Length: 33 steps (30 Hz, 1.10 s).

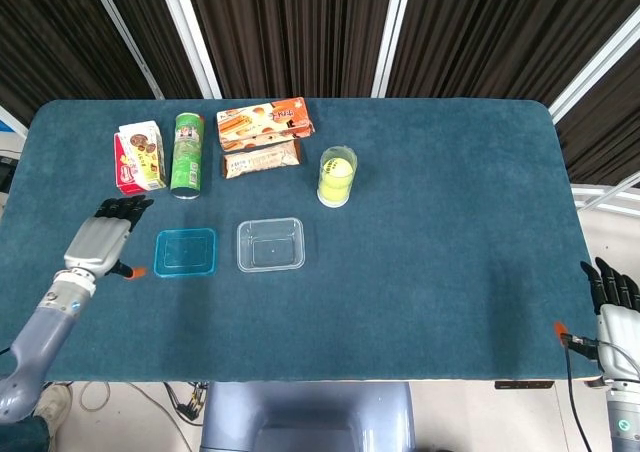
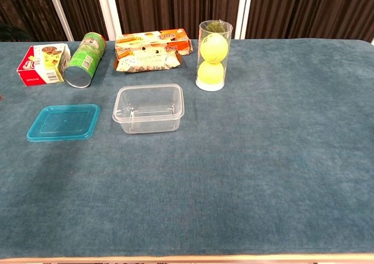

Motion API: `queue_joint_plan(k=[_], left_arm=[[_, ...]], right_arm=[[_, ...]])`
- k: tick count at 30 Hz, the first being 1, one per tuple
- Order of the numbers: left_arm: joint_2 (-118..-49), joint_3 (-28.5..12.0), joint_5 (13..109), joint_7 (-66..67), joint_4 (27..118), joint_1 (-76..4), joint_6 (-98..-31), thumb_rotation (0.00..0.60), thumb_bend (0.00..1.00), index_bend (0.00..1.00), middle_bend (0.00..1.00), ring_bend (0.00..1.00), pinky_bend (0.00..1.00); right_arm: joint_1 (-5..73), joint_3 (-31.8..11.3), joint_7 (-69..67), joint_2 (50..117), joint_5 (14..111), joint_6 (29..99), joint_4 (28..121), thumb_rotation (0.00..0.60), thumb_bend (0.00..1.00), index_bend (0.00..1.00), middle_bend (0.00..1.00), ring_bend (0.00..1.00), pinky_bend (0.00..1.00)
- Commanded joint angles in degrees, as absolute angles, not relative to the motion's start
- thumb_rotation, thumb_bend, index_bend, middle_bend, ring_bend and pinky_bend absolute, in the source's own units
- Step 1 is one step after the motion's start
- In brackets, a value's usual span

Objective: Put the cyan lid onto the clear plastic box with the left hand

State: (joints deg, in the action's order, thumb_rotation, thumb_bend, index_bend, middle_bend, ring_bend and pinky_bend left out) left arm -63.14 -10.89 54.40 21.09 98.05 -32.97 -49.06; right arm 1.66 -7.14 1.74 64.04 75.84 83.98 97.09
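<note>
The cyan lid [image 1: 185, 252] lies flat just left of the clear plastic box [image 1: 270, 244], which stands upright, open and apparently empty.
</note>
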Motion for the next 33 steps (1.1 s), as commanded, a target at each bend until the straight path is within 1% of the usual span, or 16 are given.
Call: queue_joint_plan(k=[1, 7, 11, 15, 33], left_arm=[[-66.8, -10.2, 50.3, 24.0, 94.4, -36.2, -47.4, 0.6, 0.05, 0.0, 0.0, 0.0, 0.02], [-70.1, -9.0, 48.5, 23.9, 91.6, -37.5, -47.5, 0.6, 0.05, 0.0, 0.01, 0.0, 0.02], [-72.2, -7.8, 47.2, 23.3, 88.3, -38.0, -46.6, 0.6, 0.01, 0.0, 0.02, 0.0, 0.02], [-74.3, -6.8, 47.3, 23.2, 85.3, -38.8, -45.3, 0.6, 0.01, 0.0, 0.01, 0.0, 0.01], [-78.9, -4.3, 44.6, 26.4, 82.3, -42.2, -45.1, 0.6, 0.01, 0.0, 0.01, 0.0, 0.01]], right_arm=[[1.7, -7.2, 1.7, 64.0, 75.7, 83.8, 97.1, 0.6, 0.29, 0.1, 0.0, 0.0, 0.0], [1.7, -7.2, 1.7, 64.0, 75.7, 83.8, 97.1, 0.6, 0.29, 0.1, 0.0, 0.0, 0.0], [1.7, -7.1, 1.6, 64.0, 75.6, 83.7, 97.2, 0.6, 0.29, 0.1, 0.0, 0.0, 0.0], [1.7, -7.1, 1.8, 64.0, 75.6, 83.7, 97.1, 0.6, 0.29, 0.1, 0.0, 0.0, 0.0], [1.7, -7.2, 1.9, 64.0, 75.5, 83.7, 97.1, 0.6, 0.29, 0.1, 0.0, 0.0, 0.0]])
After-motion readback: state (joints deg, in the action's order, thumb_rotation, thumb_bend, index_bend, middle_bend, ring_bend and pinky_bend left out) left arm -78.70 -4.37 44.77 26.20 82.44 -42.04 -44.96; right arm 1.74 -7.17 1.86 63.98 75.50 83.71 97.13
